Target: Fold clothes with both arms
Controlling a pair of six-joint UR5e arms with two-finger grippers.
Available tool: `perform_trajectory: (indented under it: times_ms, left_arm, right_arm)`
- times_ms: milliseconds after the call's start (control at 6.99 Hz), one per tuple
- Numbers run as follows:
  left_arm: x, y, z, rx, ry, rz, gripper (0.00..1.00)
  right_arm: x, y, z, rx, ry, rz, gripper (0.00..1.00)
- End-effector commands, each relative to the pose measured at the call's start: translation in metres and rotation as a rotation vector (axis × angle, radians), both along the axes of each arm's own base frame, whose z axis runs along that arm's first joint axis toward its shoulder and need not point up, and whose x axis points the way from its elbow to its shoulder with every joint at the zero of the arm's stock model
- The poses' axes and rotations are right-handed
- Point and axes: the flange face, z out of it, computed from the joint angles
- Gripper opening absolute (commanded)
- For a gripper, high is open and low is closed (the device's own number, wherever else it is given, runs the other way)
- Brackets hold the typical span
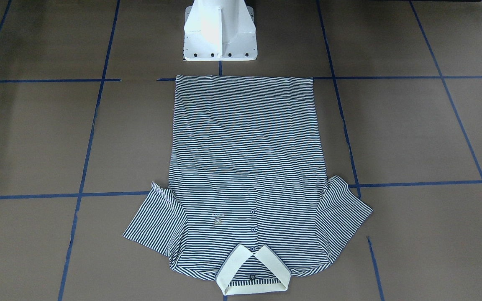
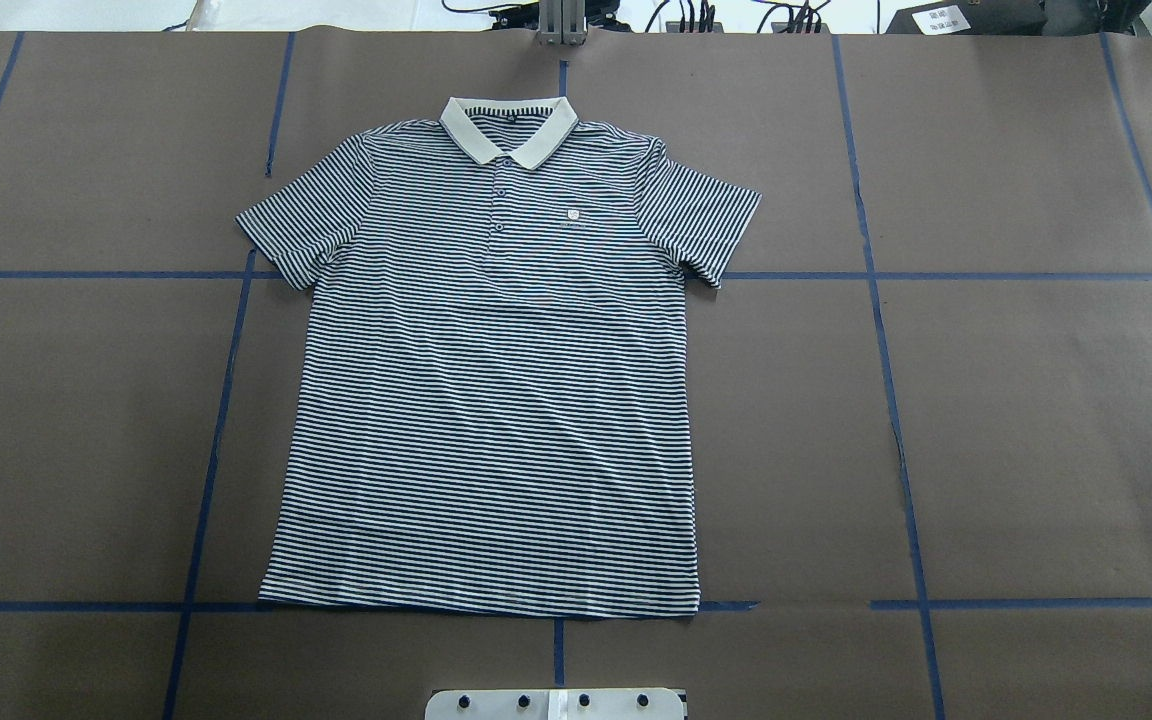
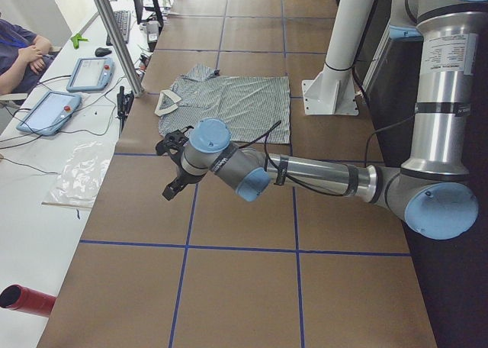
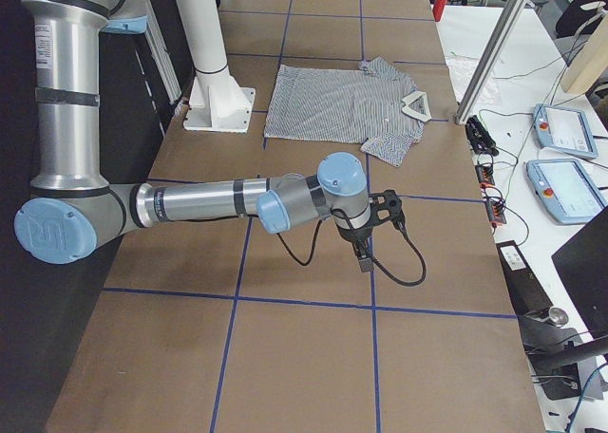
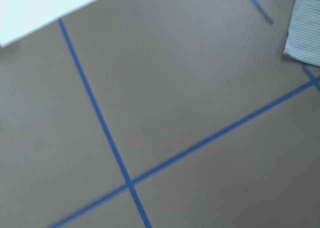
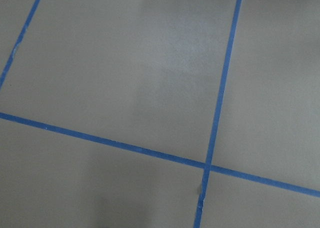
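The clothes are one navy-and-white striped polo shirt (image 2: 496,400) lying flat and spread out, front up, on the brown table. Its cream collar (image 2: 508,130) points away from the robot, and the hem lies near the pedestal. Both sleeves are spread outward. My left gripper (image 3: 170,189) hovers over bare table, well to the side of the shirt (image 3: 229,104). My right gripper (image 4: 364,258) hangs over bare table on the other side of the shirt (image 4: 342,101). Both grippers show only in the side views, so I cannot tell if they are open or shut. The left wrist view catches a sleeve edge (image 5: 306,23).
The white pedestal base (image 1: 220,37) stands just behind the hem. Blue tape lines (image 2: 886,300) grid the brown surface. Beyond the table's far edge are a desk with tablets (image 3: 88,73), a metal post (image 3: 114,35), a seated person (image 3: 19,54) and a red cylinder (image 3: 27,300).
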Motion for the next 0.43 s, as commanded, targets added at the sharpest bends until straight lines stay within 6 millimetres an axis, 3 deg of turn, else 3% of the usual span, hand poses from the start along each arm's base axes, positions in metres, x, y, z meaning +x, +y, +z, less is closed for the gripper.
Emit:
perform_trajectory:
  times_ms: [0,143,286]
  left_arm:
    - [0.001,-0.013,0.000,0.062,0.005,0.002,1.00]
    - [0.001,-0.014,-0.001,0.065,0.005,0.002,1.00]
    - [0.001,-0.014,-0.004,0.071,0.005,0.002,1.00]
  right_arm:
    - [-0.063,-0.032,-0.054,0.010,-0.094,0.047,1.00]
    - [-0.118,-0.058,-0.096,-0.057,-0.172,0.114,1.00]
    - [-0.189,-0.085,-0.133,-0.069,-0.212,0.153,1.00]
